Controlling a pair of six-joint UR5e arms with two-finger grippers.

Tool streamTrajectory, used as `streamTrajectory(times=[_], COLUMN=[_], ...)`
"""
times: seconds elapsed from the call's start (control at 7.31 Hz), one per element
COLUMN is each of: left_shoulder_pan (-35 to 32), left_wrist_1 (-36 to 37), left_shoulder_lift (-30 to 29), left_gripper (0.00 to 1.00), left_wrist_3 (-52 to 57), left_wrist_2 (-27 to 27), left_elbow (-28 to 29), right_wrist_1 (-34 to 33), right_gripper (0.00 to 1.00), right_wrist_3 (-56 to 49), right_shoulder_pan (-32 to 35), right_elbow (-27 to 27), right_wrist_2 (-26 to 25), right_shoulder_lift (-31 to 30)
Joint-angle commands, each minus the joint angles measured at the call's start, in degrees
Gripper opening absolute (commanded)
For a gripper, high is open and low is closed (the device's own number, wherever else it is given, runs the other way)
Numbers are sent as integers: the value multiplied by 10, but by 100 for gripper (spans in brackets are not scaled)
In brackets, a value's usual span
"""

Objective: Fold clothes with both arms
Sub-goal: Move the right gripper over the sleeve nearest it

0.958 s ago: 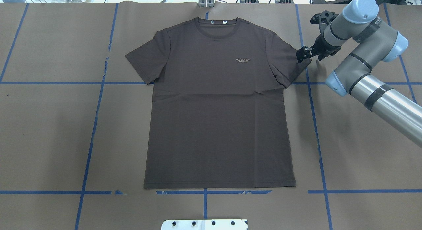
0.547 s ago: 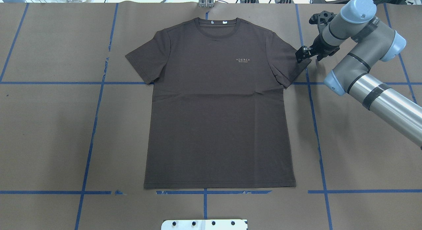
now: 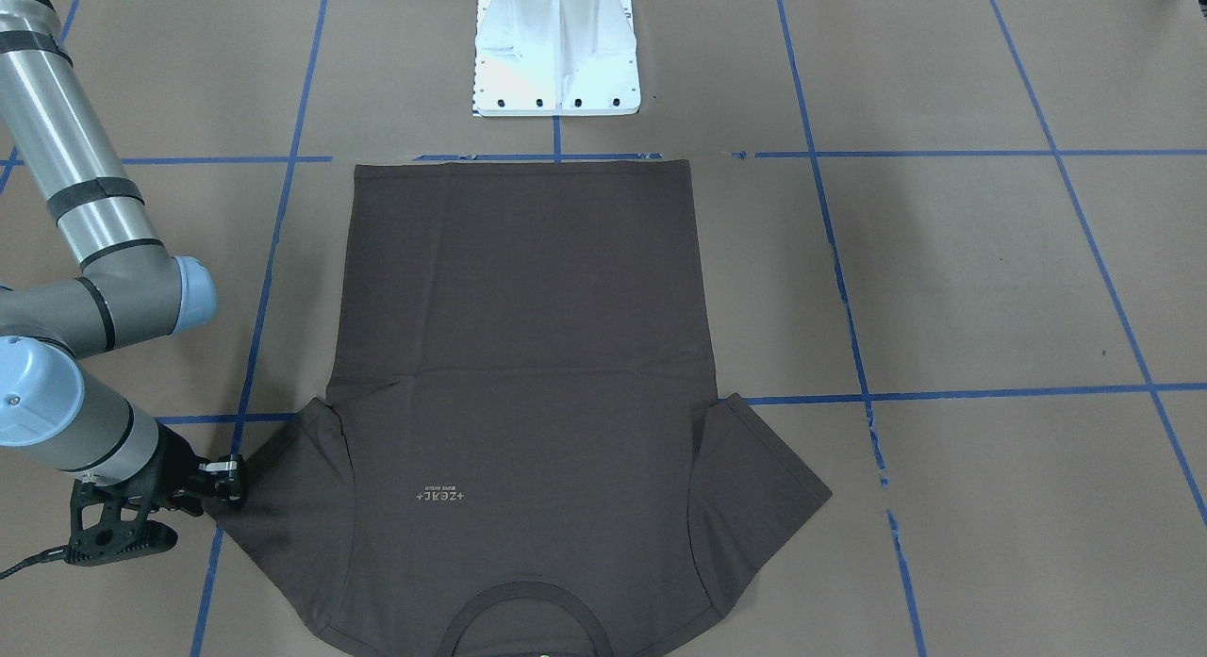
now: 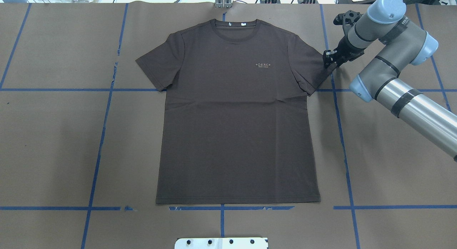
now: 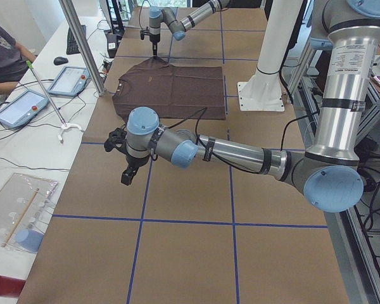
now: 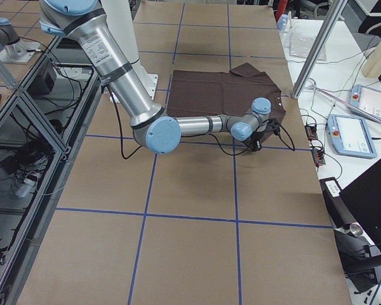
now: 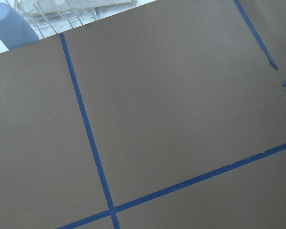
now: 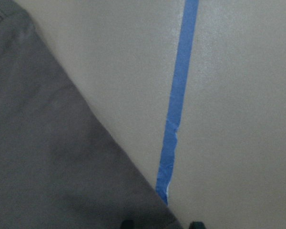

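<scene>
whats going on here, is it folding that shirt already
Not folding yet. The dark T-shirt lies spread flat, front up, on the brown paper-covered table. The right arm's tool is down at the outer corner of the sleeve on the robot's right, closing, with that corner between its tips and nothing lifted. The left arm's tool hangs over bare table well away from the shirt. Whether it is open cannot be told.
</scene>
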Motion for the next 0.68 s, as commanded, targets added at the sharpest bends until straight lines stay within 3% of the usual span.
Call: streamTrajectory(times=[0.0, 0.14, 0.55], left_shoulder_pan=[0, 1, 0], left_wrist_1=[0, 0, 0], left_shoulder_lift=[0, -1, -2], left_gripper=[100, 100, 100], left_wrist_3=[0, 0, 0], left_wrist_2=[0, 0, 0], left_elbow=[1, 3, 3], right_wrist_1=[0, 0, 1], right_gripper=[7, 0, 0], right_wrist_3=[-5, -8, -3], right_shoulder_pan=[0, 0, -1], right_elbow=[1, 2, 32], right_wrist_2=[1, 1, 4], right_shoulder_lift=[5, 5, 14])
